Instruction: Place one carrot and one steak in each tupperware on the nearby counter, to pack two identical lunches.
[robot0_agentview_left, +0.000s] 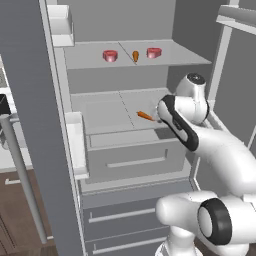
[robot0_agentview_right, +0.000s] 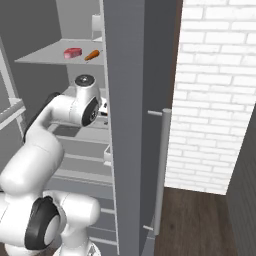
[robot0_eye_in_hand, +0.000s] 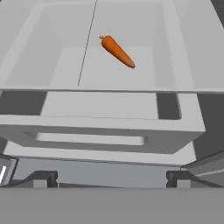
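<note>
I face an open fridge. One carrot (robot0_agentview_left: 145, 115) lies on the middle shelf, just left of my hand; in the hand view this carrot (robot0_eye_in_hand: 117, 51) lies ahead, tip pointing right. My gripper (robot0_eye_in_hand: 111, 179) is open and empty, short of the carrot and over the drawer front. On the upper shelf sit two steaks (robot0_agentview_left: 110, 55) (robot0_agentview_left: 154, 52) with a second carrot (robot0_agentview_left: 135, 55) between them; from the right side one steak (robot0_agentview_right: 72, 52) and that carrot (robot0_agentview_right: 92, 55) show. The tupperware is out of view; the counter shows at the left edge, past the fridge door.
The fridge door (robot0_agentview_left: 25, 125) stands open at left with white door bins (robot0_agentview_left: 75, 145) and a long bar handle (robot0_agentview_left: 22, 175). A drawer (robot0_agentview_left: 135, 155) sits under the middle shelf. A white brick wall (robot0_agentview_right: 215, 90) lies to the right.
</note>
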